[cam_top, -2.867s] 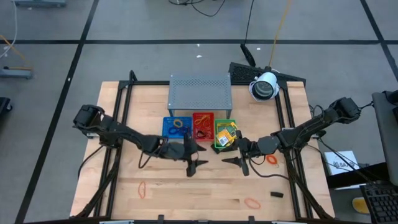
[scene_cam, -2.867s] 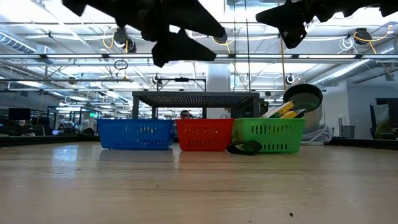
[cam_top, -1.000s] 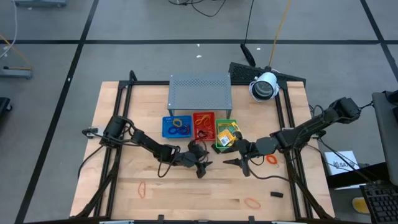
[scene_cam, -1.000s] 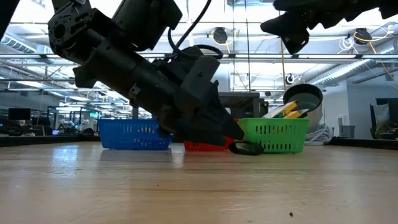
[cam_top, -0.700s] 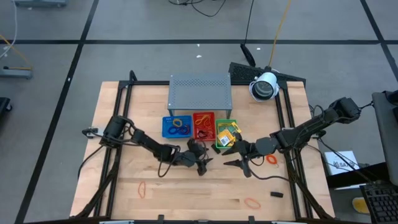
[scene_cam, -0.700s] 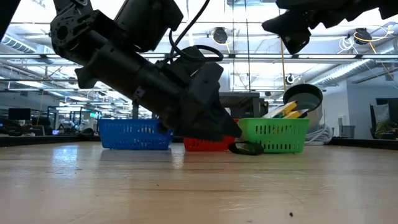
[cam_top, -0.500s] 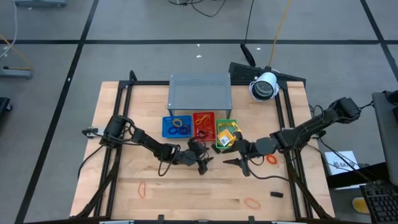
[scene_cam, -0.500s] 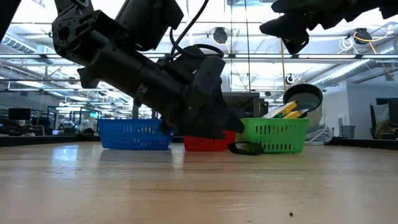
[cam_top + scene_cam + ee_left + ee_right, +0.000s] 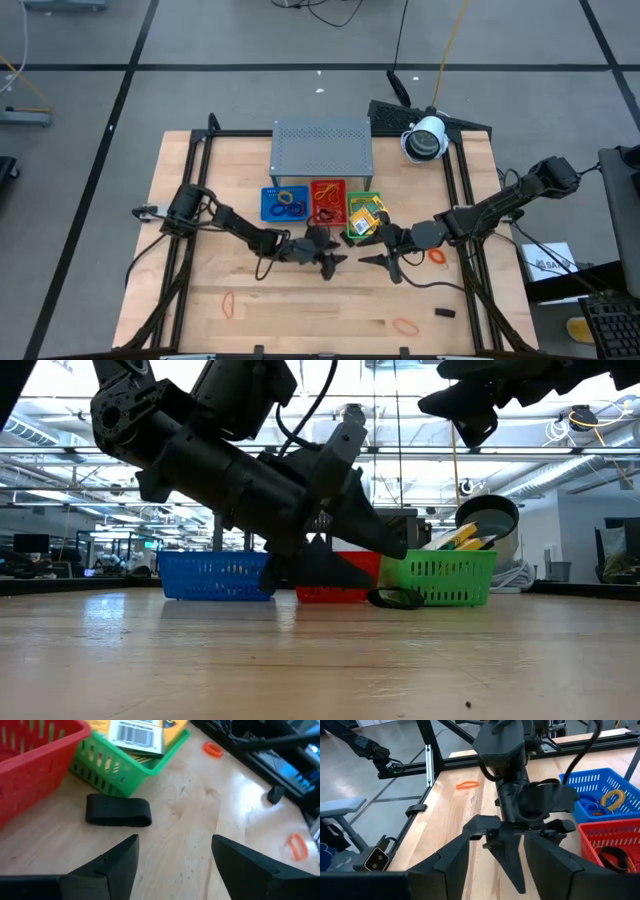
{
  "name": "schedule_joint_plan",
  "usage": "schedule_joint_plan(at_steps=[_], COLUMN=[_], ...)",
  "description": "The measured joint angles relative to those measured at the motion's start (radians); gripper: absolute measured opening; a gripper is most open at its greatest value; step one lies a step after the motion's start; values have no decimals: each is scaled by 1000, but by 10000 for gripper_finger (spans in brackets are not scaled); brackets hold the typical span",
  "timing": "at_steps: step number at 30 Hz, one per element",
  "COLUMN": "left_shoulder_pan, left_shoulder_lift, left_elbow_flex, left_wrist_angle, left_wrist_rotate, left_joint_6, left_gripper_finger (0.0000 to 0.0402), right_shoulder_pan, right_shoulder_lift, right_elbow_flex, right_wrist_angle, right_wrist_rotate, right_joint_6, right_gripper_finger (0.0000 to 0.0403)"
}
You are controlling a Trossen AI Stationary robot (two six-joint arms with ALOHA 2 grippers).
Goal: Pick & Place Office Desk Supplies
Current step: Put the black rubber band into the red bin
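The left gripper [image 9: 172, 857], fingers wide apart and empty, is low over the table. A black band [image 9: 118, 811] lies flat just ahead, beside the green tray [image 9: 125, 767], its long axis across the fingers. The right gripper [image 9: 388, 262], also open, waits higher.

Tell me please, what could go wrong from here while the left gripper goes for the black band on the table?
1. The black band lies flat on the wood right beside the green tray; the open left gripper may nudge the tray or slide over the band without catching it.
2. The right gripper, also open, hangs close by in the high view, so the two arms could bump if either swings across.
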Motion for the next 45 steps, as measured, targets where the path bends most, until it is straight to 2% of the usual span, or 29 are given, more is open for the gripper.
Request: schedule_joint_plan(at_steps=[4, 16, 24, 41, 45], left_shoulder_pan=[10, 25, 16, 16, 13], left_shoulder_lift=[0, 0, 0, 5, 45], left_elbow_flex=[0, 0, 0, 1, 50], left_wrist_angle=[0, 7, -7, -6, -54], left_wrist_rotate=[-1, -5, 6, 8, 8], left_joint_6=[-72, -107, -17, 54, 107], left_gripper_finger=[255, 255, 255, 255, 255], right_shoulder_pan=[0, 0, 0, 0, 0], right_shoulder_lift=[0, 0, 0, 0, 0], right_elbow_flex=[0, 0, 0, 0, 0], right_wrist_angle=[8, 9, 31, 38, 38], right_wrist_rotate=[0, 0, 0, 0, 0], right_joint_6=[0, 0, -3, -15, -15], right_gripper_finger=[183, 183, 183, 183, 183])
